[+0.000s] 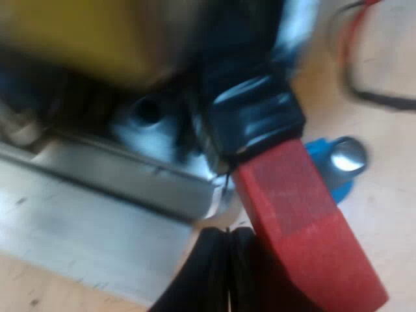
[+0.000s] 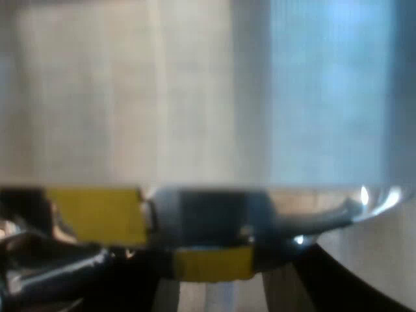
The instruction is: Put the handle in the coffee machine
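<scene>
1. The holder (image 1: 146,117) sits up under the espresso machine's (image 1: 71,39) yellow front, above the machine's drip tray (image 1: 97,188). Its dark handle (image 1: 253,117) juts away from the machine to the red end (image 1: 305,221).
2. The left gripper (image 1: 229,279) has its fingers pressed together with nothing between them, and it lies against the side of the red end.
3. The step looks like swinging the handle sideways to lock it. Push level and steady, so the holder does not drop out of the machine.
4. The right gripper (image 2: 214,286) is close against the machine's body. I cannot tell its grip.
5. A blue tamper (image 1: 338,169) stands on the table (image 1: 390,214) just beyond the handle, on the side away from the machine. A wide sweep might knock it.
</scene>
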Controlling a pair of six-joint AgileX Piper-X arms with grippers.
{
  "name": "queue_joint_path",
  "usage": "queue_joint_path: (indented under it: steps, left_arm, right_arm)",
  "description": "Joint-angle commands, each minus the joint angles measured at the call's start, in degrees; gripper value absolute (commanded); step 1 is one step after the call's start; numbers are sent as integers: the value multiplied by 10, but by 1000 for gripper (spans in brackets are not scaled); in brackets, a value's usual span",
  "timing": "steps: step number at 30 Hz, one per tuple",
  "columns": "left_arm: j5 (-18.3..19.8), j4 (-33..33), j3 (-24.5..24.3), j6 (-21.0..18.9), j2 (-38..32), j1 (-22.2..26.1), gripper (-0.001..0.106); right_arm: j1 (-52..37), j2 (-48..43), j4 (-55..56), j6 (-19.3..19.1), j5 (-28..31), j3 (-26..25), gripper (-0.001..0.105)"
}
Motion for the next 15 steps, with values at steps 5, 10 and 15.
queue_joint_path:
  steps: [5, 10, 15]
  left_arm:
    - [25, 45, -4, -65, -15, -39, 1]
    - [60, 42, -4, -112, -15, -57, 1]
    - [60, 45, 2, -134, -15, -80, 1]
  right_arm:
    - [-1, -25, -64, -5, -10, -18, 34]
    - [-1, -25, -64, -5, -5, -18, 34]
    - [1, -29, -53, -5, 9, -18, 34]
